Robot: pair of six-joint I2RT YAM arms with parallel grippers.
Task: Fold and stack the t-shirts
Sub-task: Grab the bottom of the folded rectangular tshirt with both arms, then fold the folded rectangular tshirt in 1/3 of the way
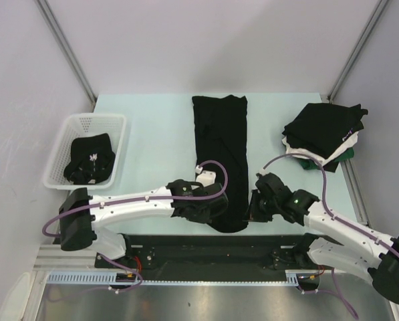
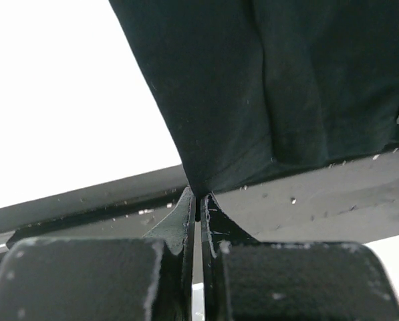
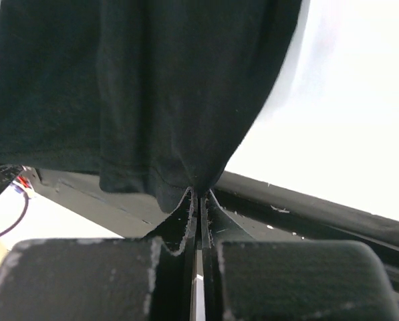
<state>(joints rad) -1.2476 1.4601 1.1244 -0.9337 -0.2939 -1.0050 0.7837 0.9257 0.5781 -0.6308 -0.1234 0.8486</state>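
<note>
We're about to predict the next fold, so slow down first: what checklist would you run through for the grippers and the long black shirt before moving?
1. Left gripper shut on the black shirt's near corner: ok.
2. Right gripper shut on its other near corner: ok.
3. Shirt laid out as a long straight strip: ok.
4. Folded stack apart from the strip: ok.
5. Both cloth layers caught in each gripper: cannot tell.
</note>
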